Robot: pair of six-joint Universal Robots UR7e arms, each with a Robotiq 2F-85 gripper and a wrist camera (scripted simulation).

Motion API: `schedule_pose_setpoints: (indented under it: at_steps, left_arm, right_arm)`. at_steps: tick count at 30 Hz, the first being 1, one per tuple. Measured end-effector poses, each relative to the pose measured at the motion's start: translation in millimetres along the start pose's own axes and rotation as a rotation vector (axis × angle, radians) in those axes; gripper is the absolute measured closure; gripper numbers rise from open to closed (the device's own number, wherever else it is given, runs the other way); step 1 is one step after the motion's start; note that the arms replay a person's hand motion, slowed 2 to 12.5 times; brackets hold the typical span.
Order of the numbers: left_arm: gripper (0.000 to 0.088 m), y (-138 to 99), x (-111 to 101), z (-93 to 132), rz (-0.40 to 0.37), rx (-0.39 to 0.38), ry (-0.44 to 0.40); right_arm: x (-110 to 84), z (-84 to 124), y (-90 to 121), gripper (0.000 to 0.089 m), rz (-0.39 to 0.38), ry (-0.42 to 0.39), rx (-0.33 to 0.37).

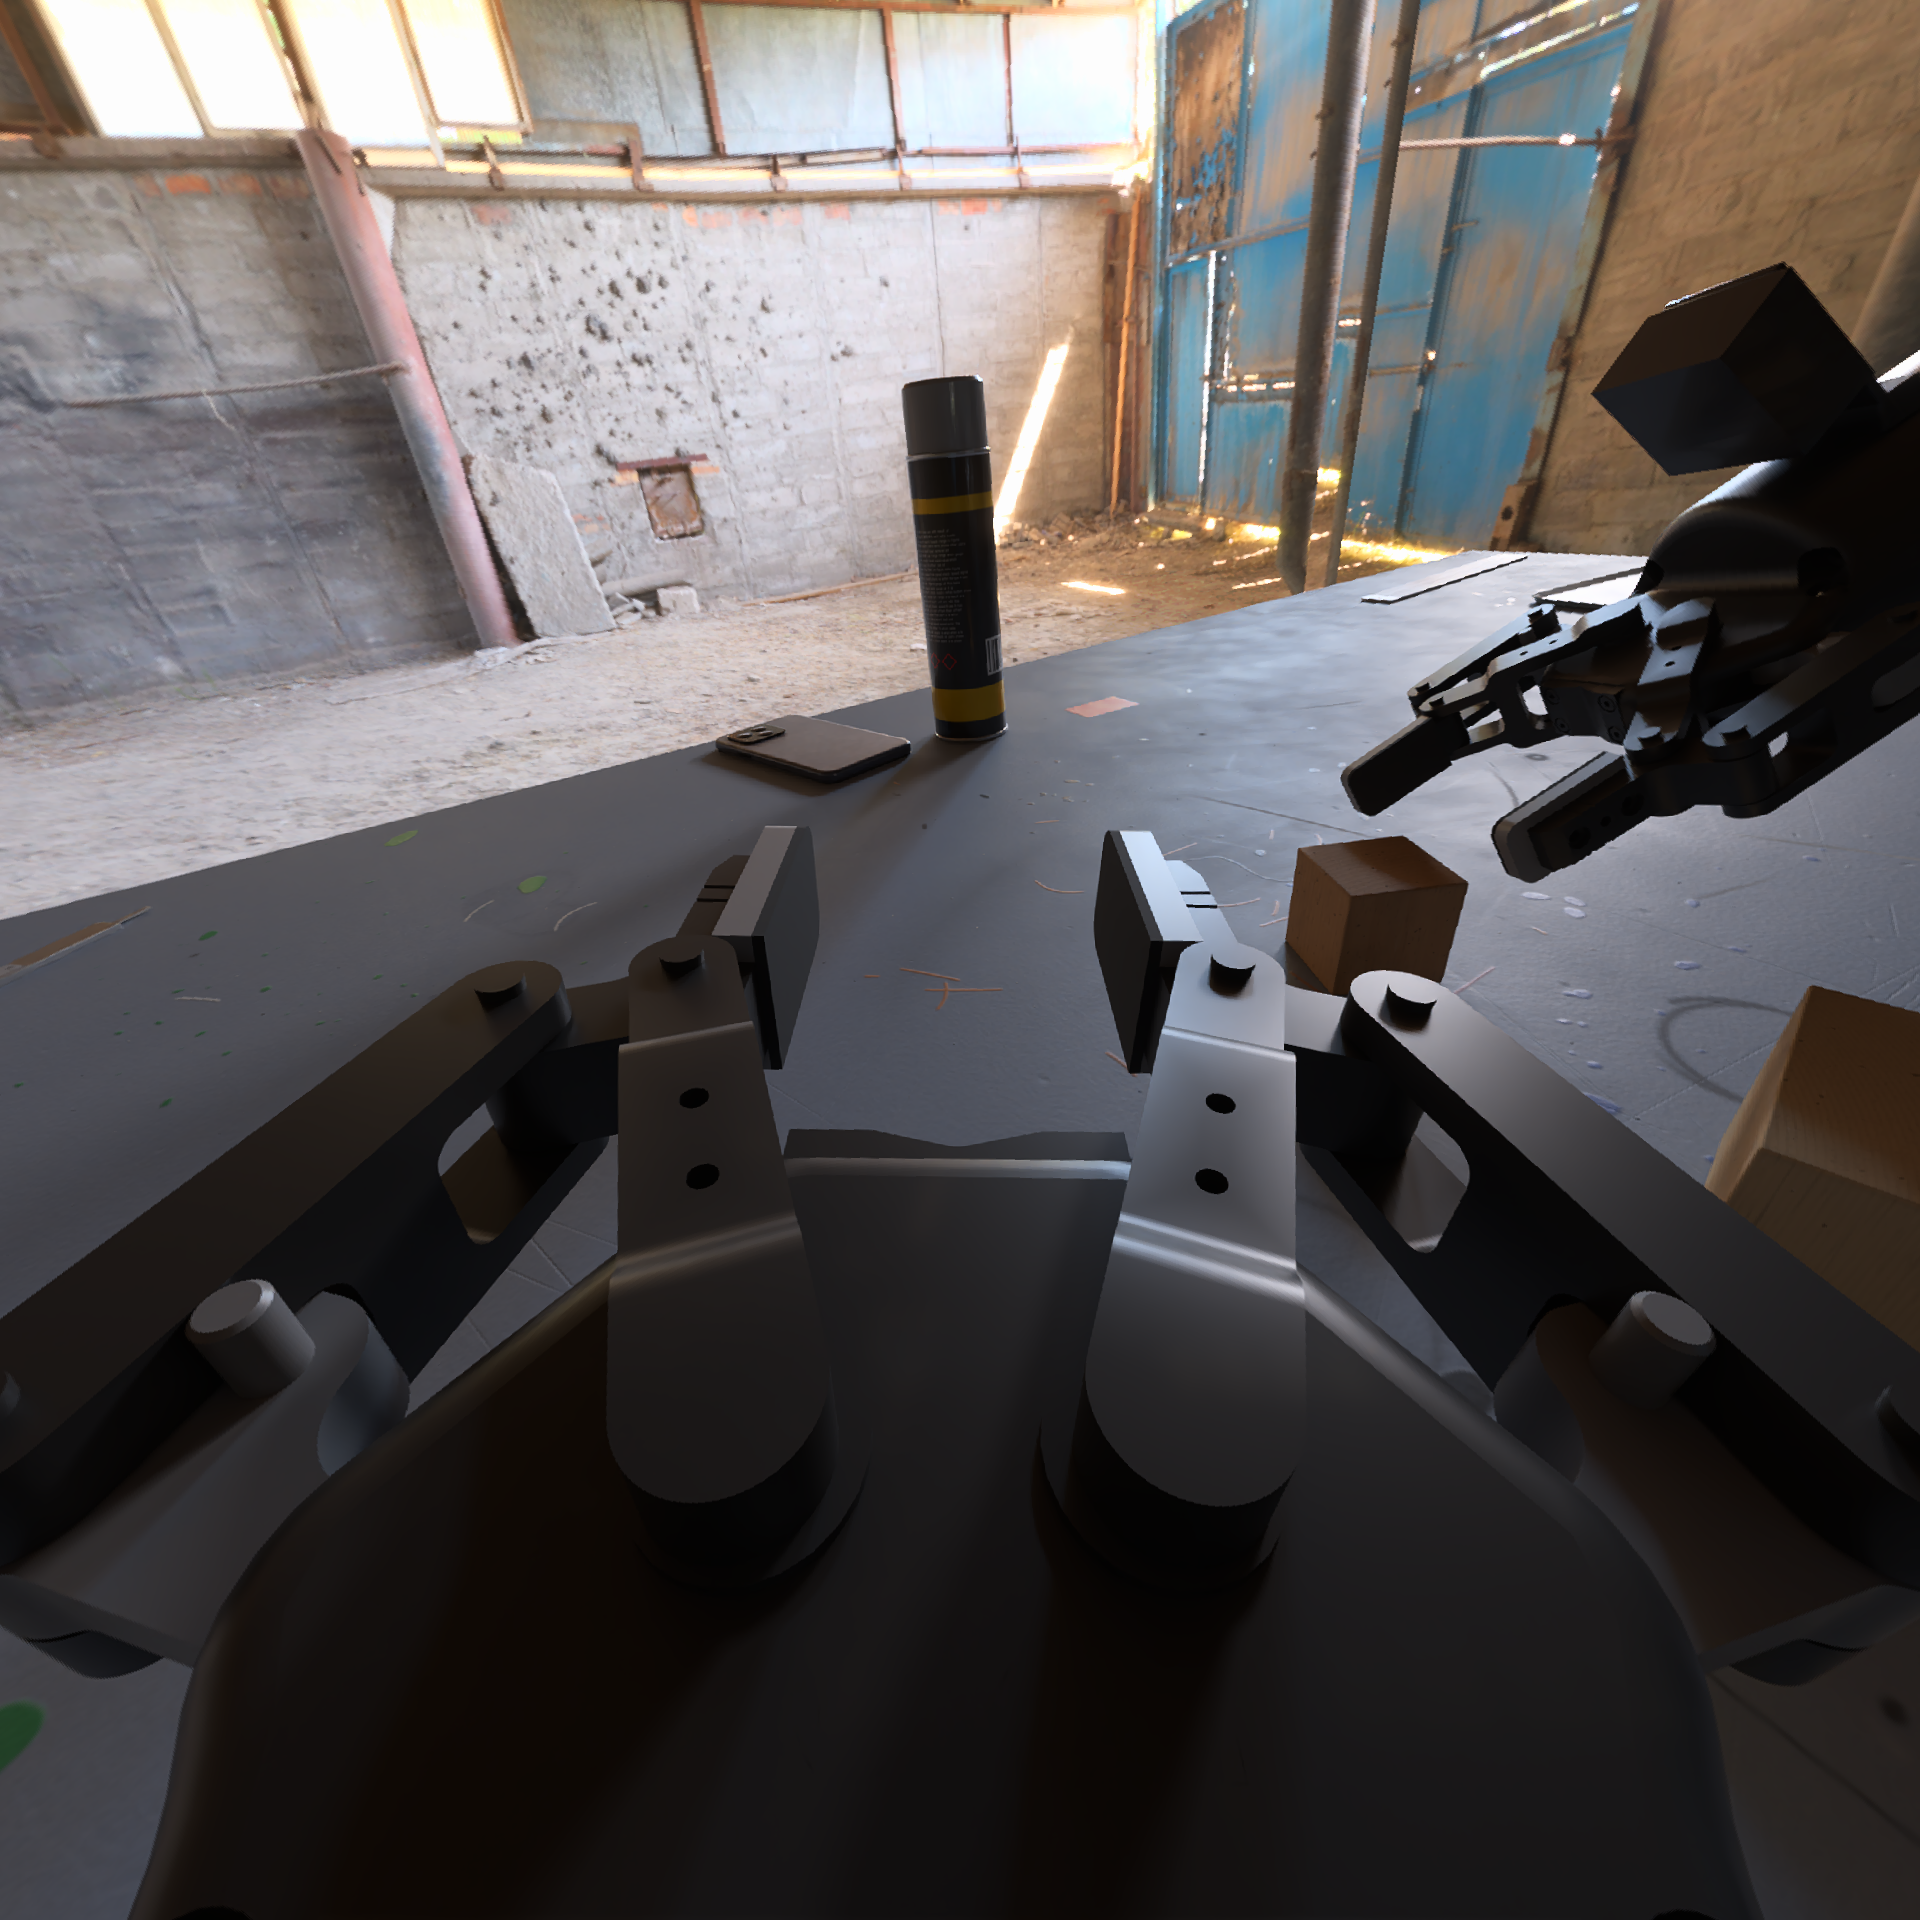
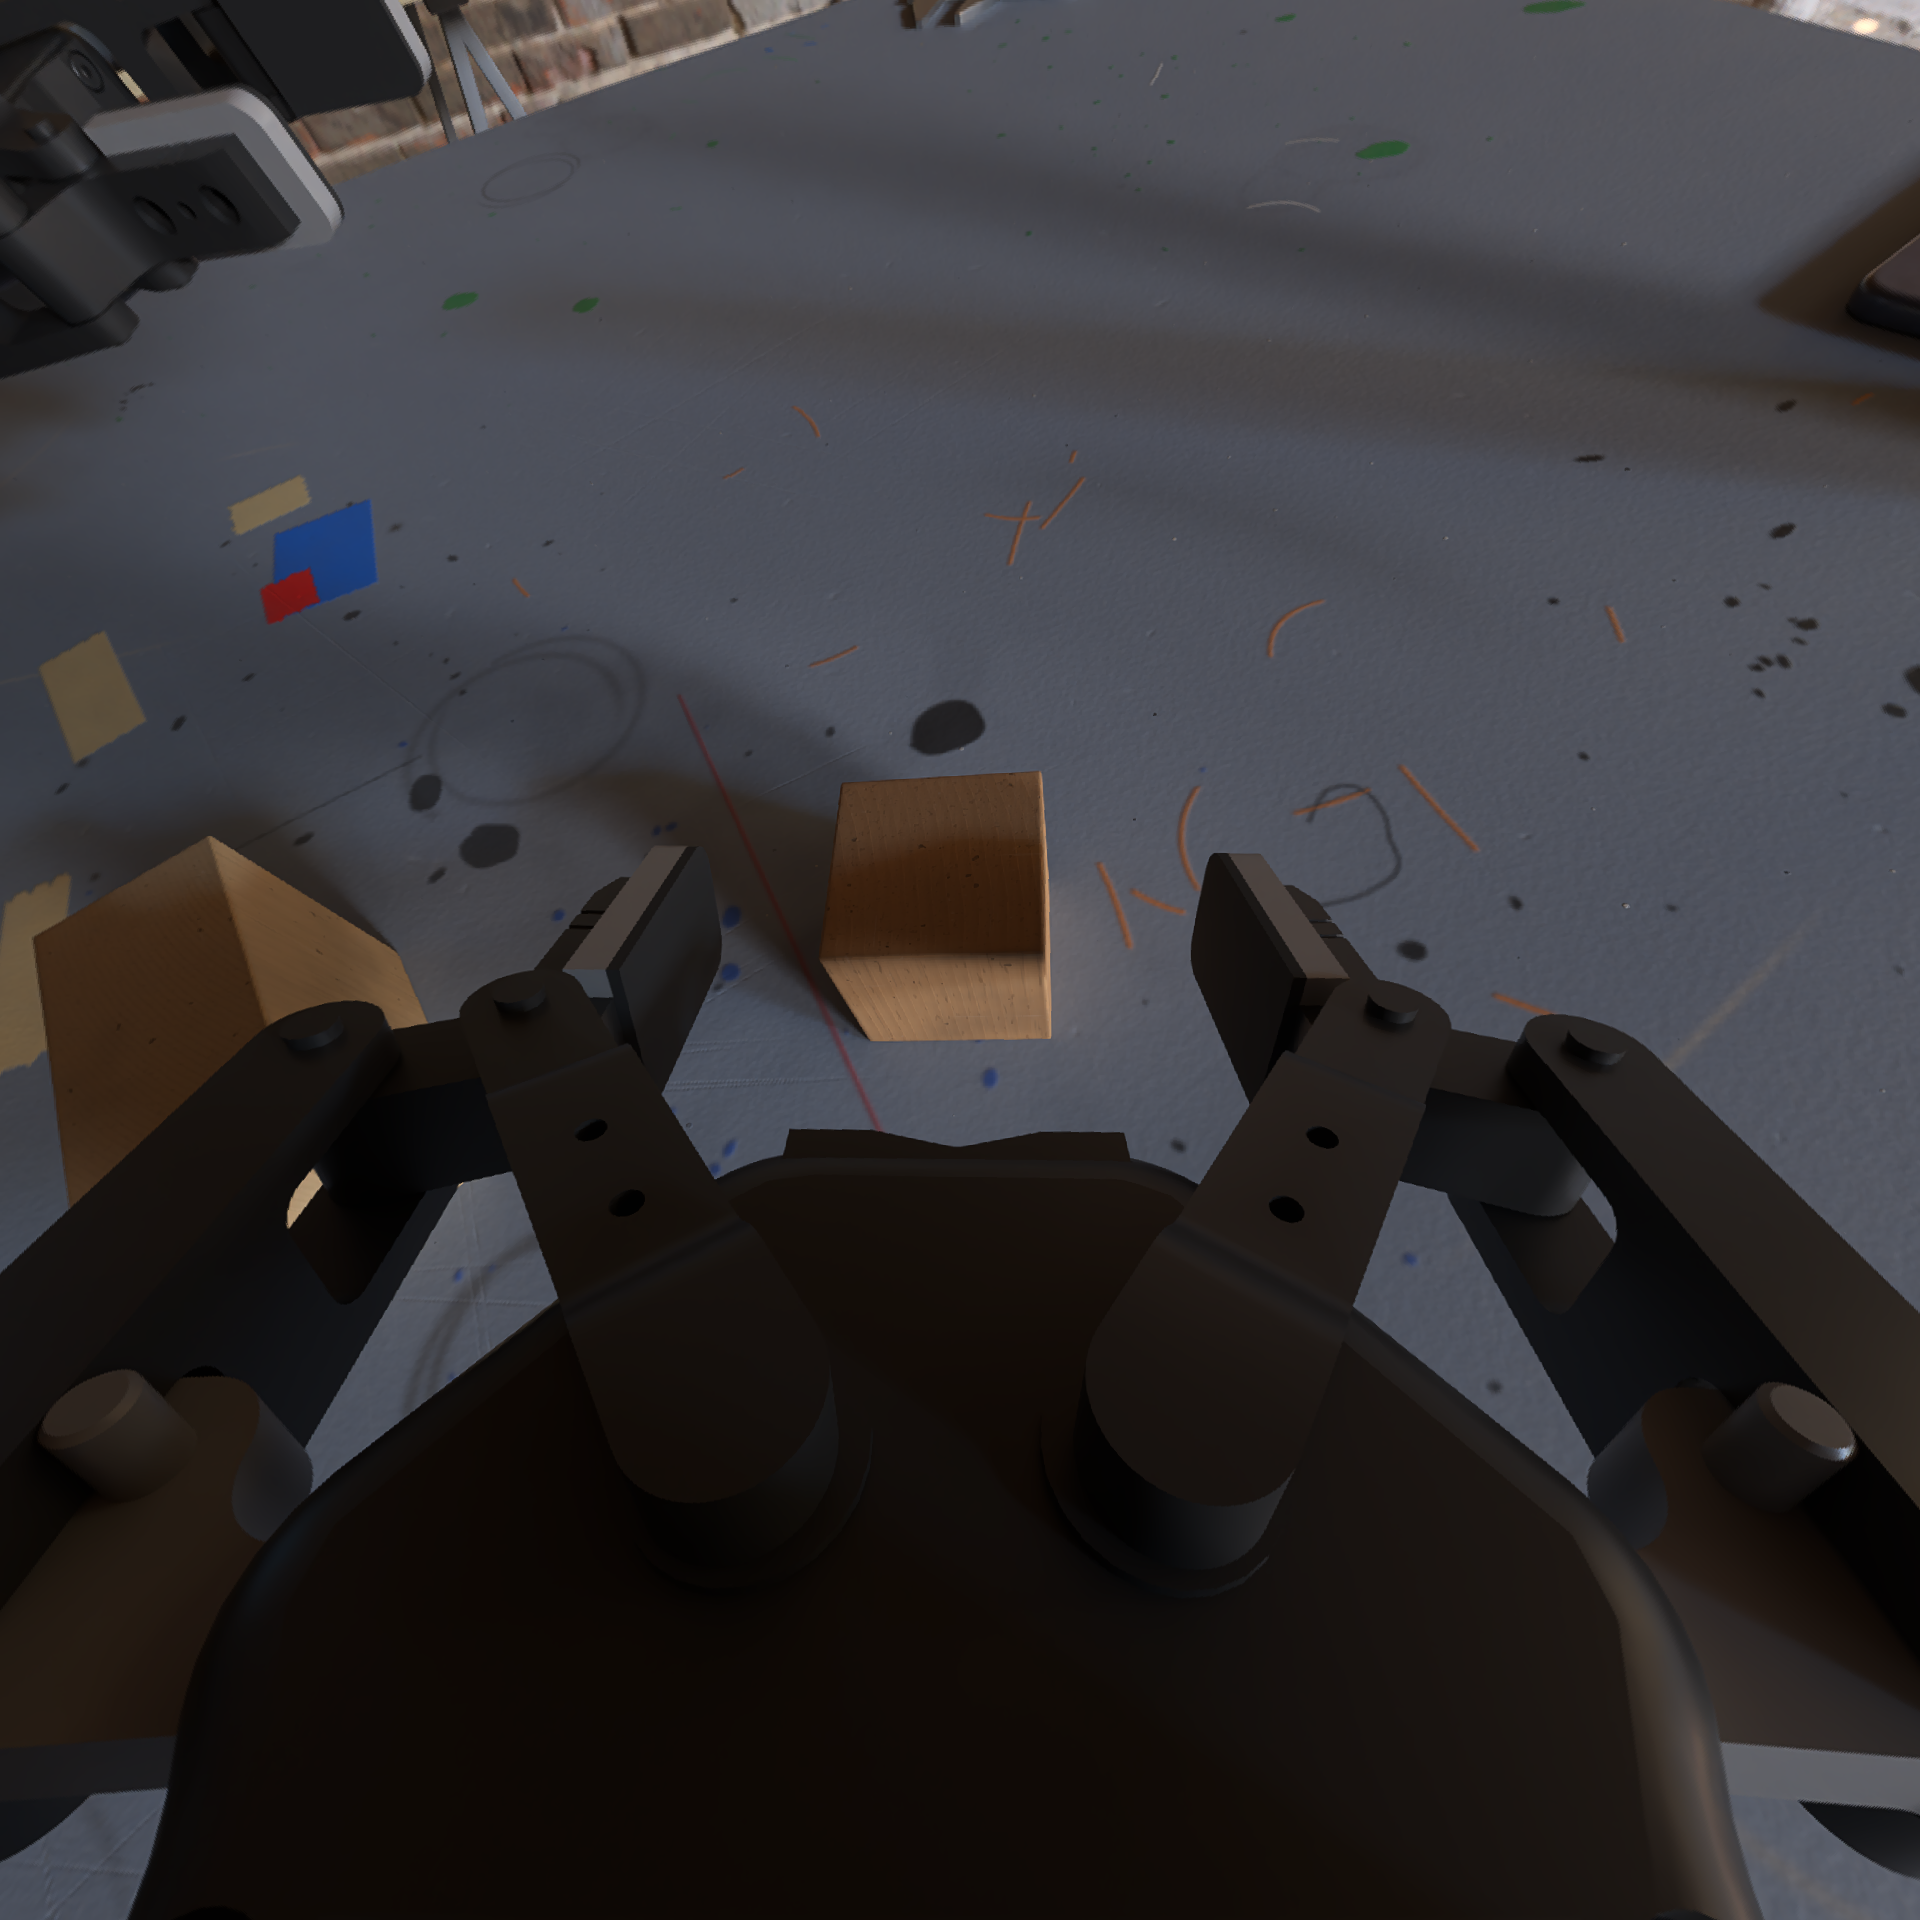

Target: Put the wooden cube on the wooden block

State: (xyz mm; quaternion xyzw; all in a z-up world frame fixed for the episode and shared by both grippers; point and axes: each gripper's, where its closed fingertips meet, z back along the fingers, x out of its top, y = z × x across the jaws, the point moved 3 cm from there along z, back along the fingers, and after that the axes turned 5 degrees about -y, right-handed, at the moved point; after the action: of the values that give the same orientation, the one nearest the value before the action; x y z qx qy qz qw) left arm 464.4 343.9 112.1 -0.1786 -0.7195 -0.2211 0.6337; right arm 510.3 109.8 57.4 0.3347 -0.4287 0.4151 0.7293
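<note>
The wooden cube [image 2: 940, 904] stands on the grey table [image 2: 1143, 416], just ahead of and between my right gripper's fingers. My right gripper [image 2: 956, 935] is open and empty, hovering above the cube without touching it. The larger wooden block [image 2: 197, 997] lies to the cube's left, partly hidden by the gripper's linkage. In the left wrist view the cube [image 1: 1371, 914] sits right of my left gripper [image 1: 956, 935], which is open and empty above the bare table. The block [image 1: 1829, 1143] shows at the right edge. The right gripper [image 1: 1455, 810] hangs above the cube there.
A tall black spray can [image 1: 954, 561] with yellow bands and a dark phone [image 1: 812, 746] stand near the table's far edge. The phone's corner also shows in the right wrist view [image 2: 1886, 281]. Coloured tape patches [image 2: 322, 556] mark the table left of the cube.
</note>
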Motion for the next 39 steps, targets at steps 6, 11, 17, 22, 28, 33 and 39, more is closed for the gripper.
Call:
schedule_pose_setpoints:
  at_steps: [6, 11, 17, 22, 28, 33, 39]
  left_arm:
    - [0.0396, 0.0, -0.8, -1.1, -0.001, 0.001, 0.008]
    - [0.0398, -0.6, -1.3, -1.6, -0.008, 0.003, 0.014]
    - [0.0400, -1.9, -1.9, -2.2, -0.023, 0.003, 0.020]
    - [0.0401, -3.2, -2.6, -2.7, -0.035, 0.003, 0.027]
    - [0.0401, -4.4, -2.9, -2.8, -0.049, 0.004, 0.029]
    - [0.0402, -4.7, -2.7, -2.6, -0.055, 0.007, 0.027]
    - [0.0403, -4.6, -2.8, -2.4, -0.053, 0.009, 0.028]
  right_arm:
    - [-2.5, -3.0, 1.2, 0.0149, 0.022, 0.032, -0.009]
    - [-4.7, -6.1, 2.5, 0.0188, 0.047, 0.062, -0.020]
    - [-7.9, -10.6, 4.5, 0.0224, 0.080, 0.105, -0.031]
    - [-10.5, -14.5, 4.6, 0.0247, 0.100, 0.142, -0.050]
    - [-11.0, -19.0, 3.7, 0.0272, 0.113, 0.165, -0.078]
    - [-11.0, -22.9, 3.6, 0.0301, 0.119, 0.178, -0.092]
    - [-12.4, -25.3, 3.7, 0.0478, 0.132, 0.199, -0.105]
